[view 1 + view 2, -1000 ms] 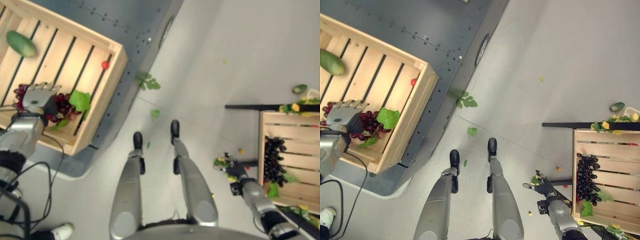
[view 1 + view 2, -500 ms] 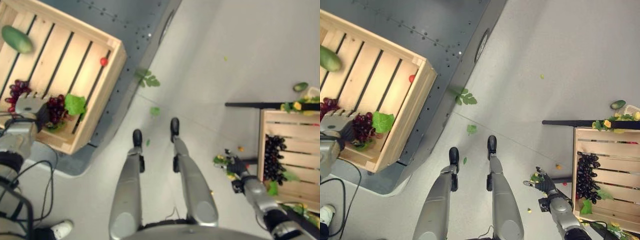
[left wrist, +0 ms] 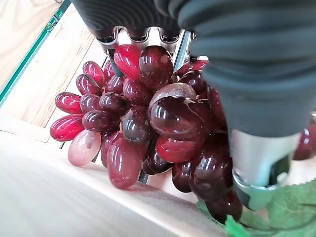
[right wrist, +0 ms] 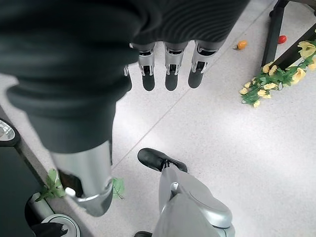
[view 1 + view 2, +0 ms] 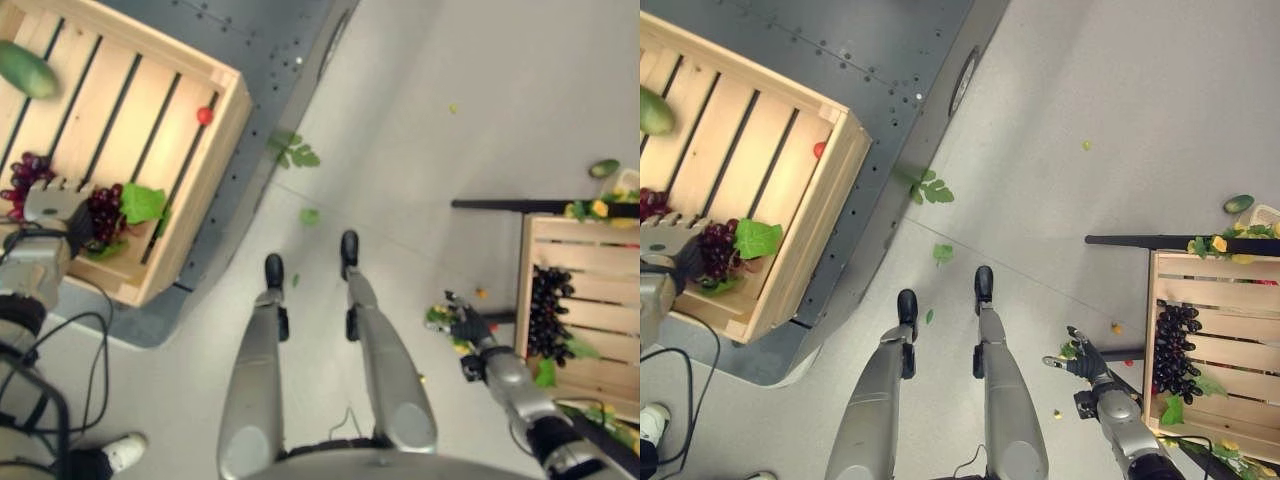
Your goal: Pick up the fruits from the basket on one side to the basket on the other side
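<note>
A wooden crate (image 5: 203, 188) stands on my left, holding red grapes (image 5: 105, 210) with a green leaf (image 5: 143, 203), a green fruit (image 5: 25, 68) and a small red fruit (image 5: 204, 115). My left hand (image 5: 55, 205) is down in this crate. In the left wrist view its fingers (image 3: 114, 43) and thumb are open round the red grape bunch (image 3: 148, 128). On my right, a second wooden crate (image 5: 595, 290) holds black grapes (image 5: 550, 312). My right hand (image 5: 468, 325) hangs open over the floor just left of that crate, fingers (image 4: 170, 64) straight and holding nothing.
The left crate rests on a grey metal platform (image 5: 265, 45). Green leaves (image 5: 293, 153) lie on the floor. A black bar (image 5: 520, 205), yellow flowers (image 5: 598, 210) and a green fruit (image 5: 603, 168) sit beside the right crate. A person's white shoe (image 5: 122, 452) is at lower left.
My left hand has drawn back a little toward the crate's near left, and its fingers are still open at the red grapes. The view has shifted slightly. The right hand has hardly moved.
</note>
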